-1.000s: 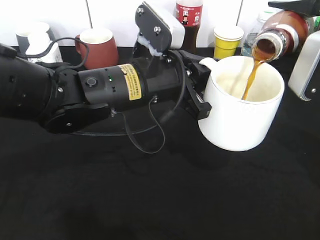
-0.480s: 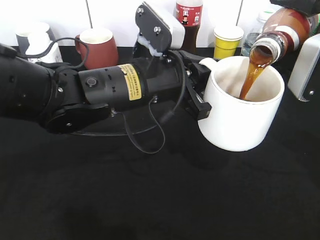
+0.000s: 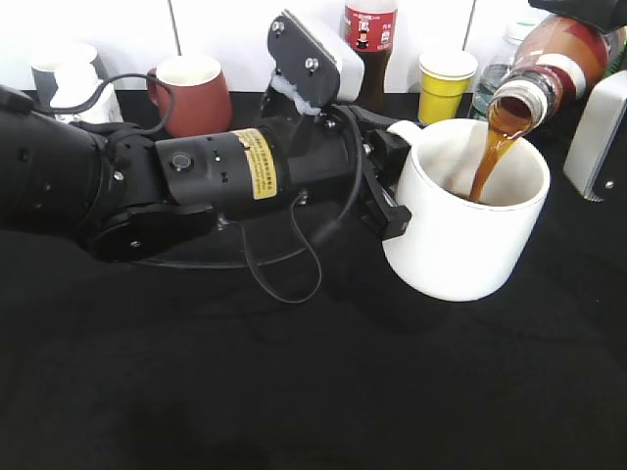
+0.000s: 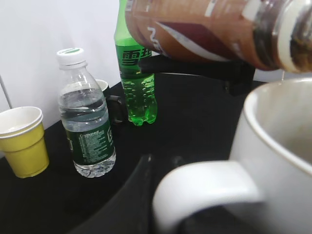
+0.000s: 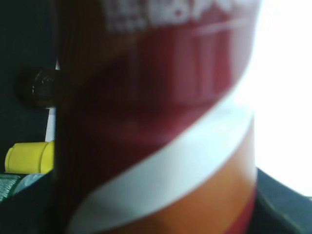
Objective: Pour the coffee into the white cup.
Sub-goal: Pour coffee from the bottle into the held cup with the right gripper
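Pour running — coffee (image 3: 554, 54) tipped steeper than 1 s ago at desk's far right edge, stream into white cup (image 3: 465, 230). My left gripper (image 3: 389, 186) clenched on handle; right grip holds the coffee bottle.

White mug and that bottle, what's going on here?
Mid-pour. The right arm holds the coffee bottle tipped over the white mug, and a brown stream is falling inside it. The left gripper is at the mug's handle, apparently steadying it. The mug looks tilted slightly.
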